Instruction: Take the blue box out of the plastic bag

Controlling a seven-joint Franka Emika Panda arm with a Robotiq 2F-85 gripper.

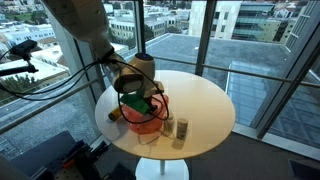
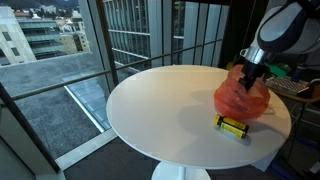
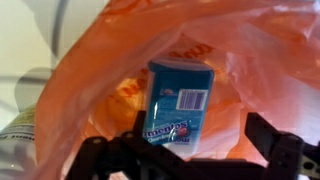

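Blue box [image 3: 180, 100] sits inside the orange bag [image 3: 90, 70], fingers [image 3: 280, 150] spread apart near it. I'd pinch just the box, not plastic.

Your arm [image 2: 292, 24]: white shells w/ black joints; black cables [image 1: 110, 63] alongside; gripper [image 3: 176, 138] all black, boxy.

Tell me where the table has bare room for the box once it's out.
Half the table, away from the arm, is bare, from the bag to the far rim. It is crowded only beside the bag, where small items sit near the edge.
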